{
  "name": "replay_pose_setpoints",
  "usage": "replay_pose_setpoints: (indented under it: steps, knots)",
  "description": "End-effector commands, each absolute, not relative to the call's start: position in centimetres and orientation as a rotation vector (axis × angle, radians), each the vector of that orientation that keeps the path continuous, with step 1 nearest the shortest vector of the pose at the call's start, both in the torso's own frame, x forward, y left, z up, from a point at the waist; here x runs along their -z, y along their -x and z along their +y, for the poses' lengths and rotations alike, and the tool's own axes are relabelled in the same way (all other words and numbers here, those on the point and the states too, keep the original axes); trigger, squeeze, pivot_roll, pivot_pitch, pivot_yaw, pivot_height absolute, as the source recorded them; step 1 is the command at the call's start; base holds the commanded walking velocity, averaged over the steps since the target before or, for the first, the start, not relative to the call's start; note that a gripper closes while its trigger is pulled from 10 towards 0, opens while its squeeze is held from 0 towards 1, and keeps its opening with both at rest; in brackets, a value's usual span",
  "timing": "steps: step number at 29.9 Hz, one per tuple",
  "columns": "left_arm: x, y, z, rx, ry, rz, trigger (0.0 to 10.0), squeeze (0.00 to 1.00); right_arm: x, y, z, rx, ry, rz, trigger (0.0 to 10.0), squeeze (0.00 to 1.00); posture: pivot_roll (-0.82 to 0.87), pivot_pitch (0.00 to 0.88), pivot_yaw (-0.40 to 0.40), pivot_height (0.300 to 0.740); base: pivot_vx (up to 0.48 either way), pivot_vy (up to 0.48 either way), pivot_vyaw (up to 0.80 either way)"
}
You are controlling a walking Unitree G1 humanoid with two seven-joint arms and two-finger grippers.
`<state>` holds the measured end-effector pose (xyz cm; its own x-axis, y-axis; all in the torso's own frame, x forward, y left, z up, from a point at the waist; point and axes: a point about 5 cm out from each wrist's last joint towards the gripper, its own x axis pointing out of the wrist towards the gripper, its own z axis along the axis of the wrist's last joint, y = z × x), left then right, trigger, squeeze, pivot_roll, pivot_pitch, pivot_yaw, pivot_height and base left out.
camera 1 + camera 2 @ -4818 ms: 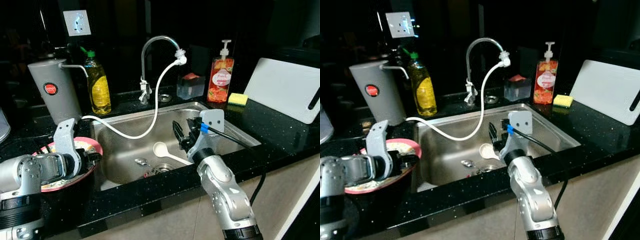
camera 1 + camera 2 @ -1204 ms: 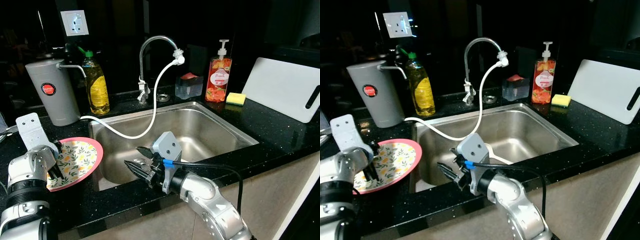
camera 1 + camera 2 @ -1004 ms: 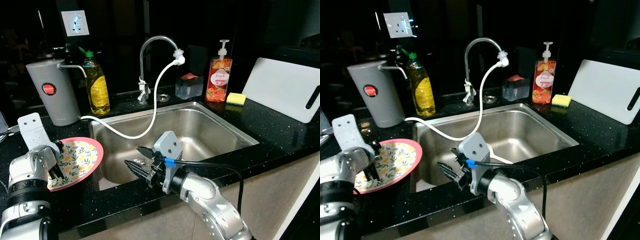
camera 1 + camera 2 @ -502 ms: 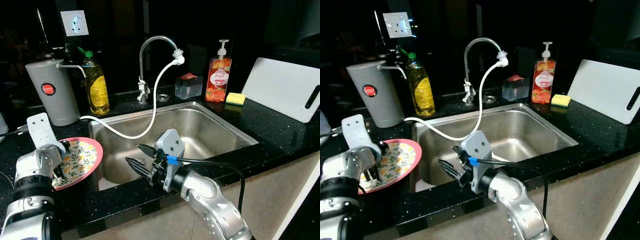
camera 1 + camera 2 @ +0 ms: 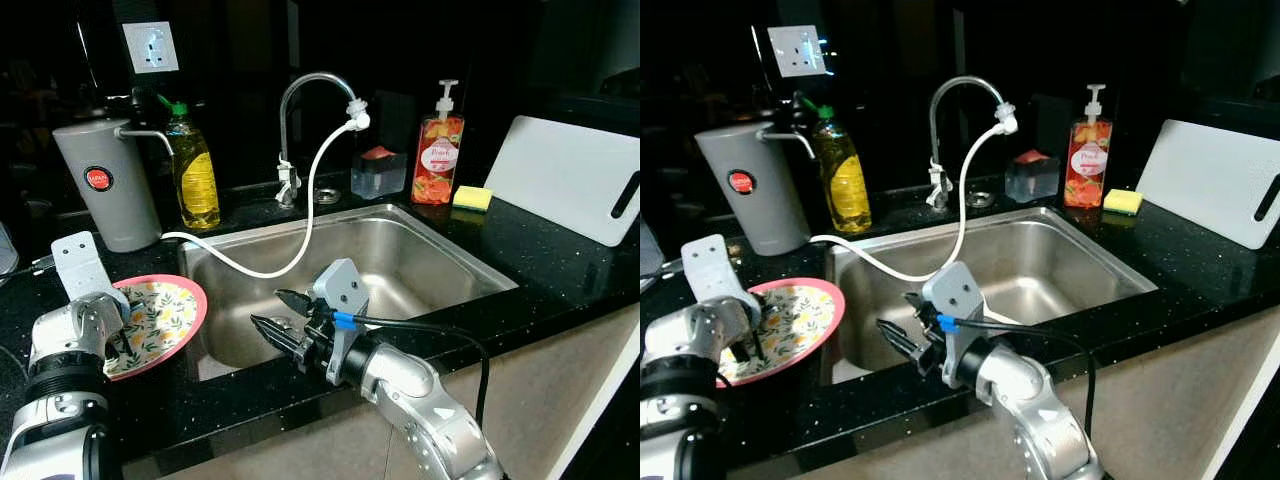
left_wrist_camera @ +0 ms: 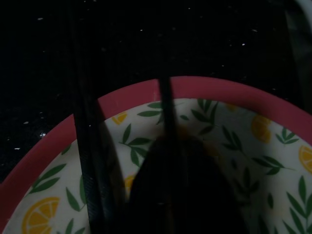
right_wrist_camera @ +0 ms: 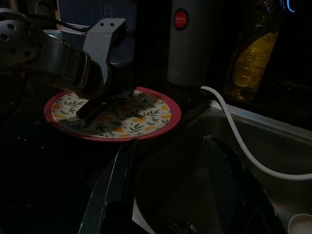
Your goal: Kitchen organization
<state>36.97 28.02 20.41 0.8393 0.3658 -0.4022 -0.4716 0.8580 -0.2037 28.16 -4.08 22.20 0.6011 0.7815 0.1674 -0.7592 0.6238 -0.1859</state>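
A pink-rimmed plate (image 5: pixel 165 315) with a lemon and leaf pattern lies on the black counter just left of the sink (image 5: pixel 455 262). My left gripper (image 7: pixel 91 109) reaches over the plate's face from the left. In the left wrist view its two fingers (image 6: pixel 90 161) stand a little apart above the pattern, holding nothing. My right gripper (image 5: pixel 272 310) hovers over the sink's front left corner and points toward the plate, open and empty. A white spoon (image 7: pixel 300 224) lies in the sink bottom.
Behind the sink stands a faucet (image 5: pixel 300 95) whose white hose (image 5: pixel 300 235) drapes across the basin. A grey jug (image 5: pixel 105 180) and a yellow bottle (image 5: pixel 197 170) are at the back left. A soap pump (image 5: pixel 441 160), a sponge (image 5: pixel 471 197) and a white cutting board (image 5: pixel 570 180) are on the right.
My right gripper has swung from mid-sink to the front left, now pointing at the plate. My left gripper has drawn back left from over the plate's right rim.
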Motion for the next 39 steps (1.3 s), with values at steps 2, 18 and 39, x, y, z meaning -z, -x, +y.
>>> replay_pose_setpoints:
  steps: [2, 18, 39]
  knots:
    - [-19.6, -36.8, 28.1, -0.456, 0.267, 0.405, 0.0, 0.0, -22.3, -28.0, -4.0, -0.896, 0.086, -0.241, 10.0, 0.0, -0.01, 0.0, 0.067, 0.74, 0.0, 0.0, 0.0]
    - [-25.6, -37.7, 26.0, -0.285, 0.176, 0.035, 10.0, 0.0, -22.4, -28.0, -4.0, -0.899, 0.082, -0.245, 10.0, 0.0, -0.01, 0.0, 0.066, 0.74, 0.0, 0.0, 0.0]
    - [-24.8, -37.7, 20.5, 0.266, 0.07, 0.127, 10.0, 0.0, -22.7, -30.1, -5.8, -0.695, 0.068, -0.231, 10.0, 0.0, -0.02, 0.0, 0.071, 0.74, 0.0, 0.0, 0.0]
